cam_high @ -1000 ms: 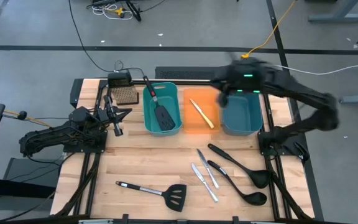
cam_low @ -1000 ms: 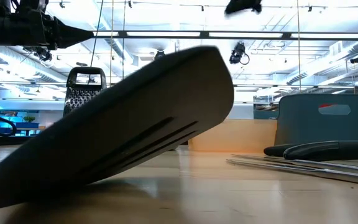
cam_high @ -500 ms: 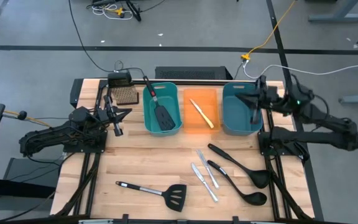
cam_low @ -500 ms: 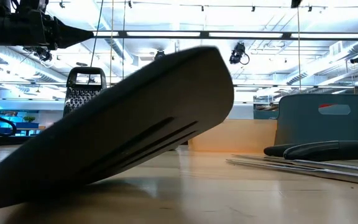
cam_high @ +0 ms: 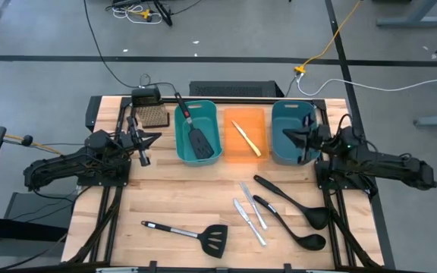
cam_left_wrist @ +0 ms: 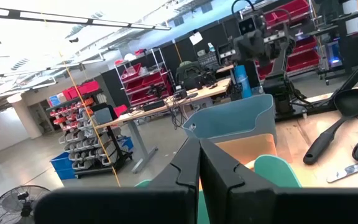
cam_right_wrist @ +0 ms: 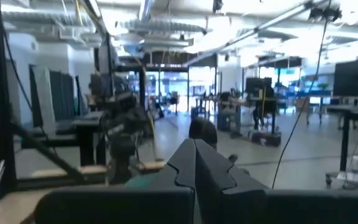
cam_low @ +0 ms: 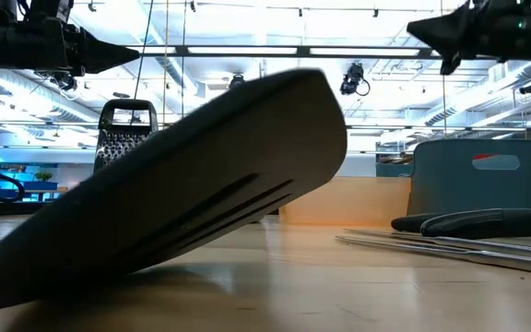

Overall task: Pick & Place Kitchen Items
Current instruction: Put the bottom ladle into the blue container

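One black slotted spatula (cam_high: 197, 136) lies in the left teal bin (cam_high: 182, 144). The other spatula (cam_high: 190, 232) lies flat near the table's front edge, and its blade (cam_low: 182, 207) fills the low view. A yellow-handled knife (cam_high: 246, 138) lies in the orange bin (cam_high: 234, 152). Two silver knives (cam_high: 250, 212) and two black ladles (cam_high: 293, 214) lie on the wood at the right. My left gripper (cam_high: 144, 141) is shut and holds nothing at the table's left edge. My right gripper (cam_high: 287, 137) is shut and holds nothing, level above the right teal bin (cam_high: 279, 155).
A metal box grater stands at the far left, beside the left teal bin. The three bins stand in a row along the far edge. Bare wood lies in the middle between the bins and the near spatula.
My right arm has drawn back from high over the bins toward the table's right edge and has come down. Its gripper has tipped up from slanting downward to about level. It now points toward the table's left. The kitchen items have stayed where they were.
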### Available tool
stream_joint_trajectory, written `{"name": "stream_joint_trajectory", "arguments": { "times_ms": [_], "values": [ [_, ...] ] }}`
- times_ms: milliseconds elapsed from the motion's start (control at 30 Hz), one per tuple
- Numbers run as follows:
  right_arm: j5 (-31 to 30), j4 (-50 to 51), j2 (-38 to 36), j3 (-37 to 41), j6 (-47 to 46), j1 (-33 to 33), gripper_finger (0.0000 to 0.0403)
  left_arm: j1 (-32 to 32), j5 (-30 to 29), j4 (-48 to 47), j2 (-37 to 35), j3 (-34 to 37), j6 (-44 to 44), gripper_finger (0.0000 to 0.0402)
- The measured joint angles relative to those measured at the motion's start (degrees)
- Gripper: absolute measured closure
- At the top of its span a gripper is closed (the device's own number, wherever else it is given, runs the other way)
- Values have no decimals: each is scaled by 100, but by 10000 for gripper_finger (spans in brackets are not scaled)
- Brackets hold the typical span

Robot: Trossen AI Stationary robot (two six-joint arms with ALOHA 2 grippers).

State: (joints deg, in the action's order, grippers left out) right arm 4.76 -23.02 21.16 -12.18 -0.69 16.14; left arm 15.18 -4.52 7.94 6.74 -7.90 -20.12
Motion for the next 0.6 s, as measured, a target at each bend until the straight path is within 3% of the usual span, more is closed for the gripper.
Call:
{"name": "stream_joint_trajectory", "arguments": {
  "times_ms": [233, 467, 600],
  "values": [
    [19, -71, -10, 313, 6, -11, 402, 0, -20, -8, 0, 0, -6, 390],
    [-234, -331, -10, 574, -20, -84, 402, 0, 364, -24, 0, 0, 41, 390],
    [108, -725, -10, 869, 7, -229, 402, 1, 656, -33, 0, 0, 24, 390]
  ]
}}
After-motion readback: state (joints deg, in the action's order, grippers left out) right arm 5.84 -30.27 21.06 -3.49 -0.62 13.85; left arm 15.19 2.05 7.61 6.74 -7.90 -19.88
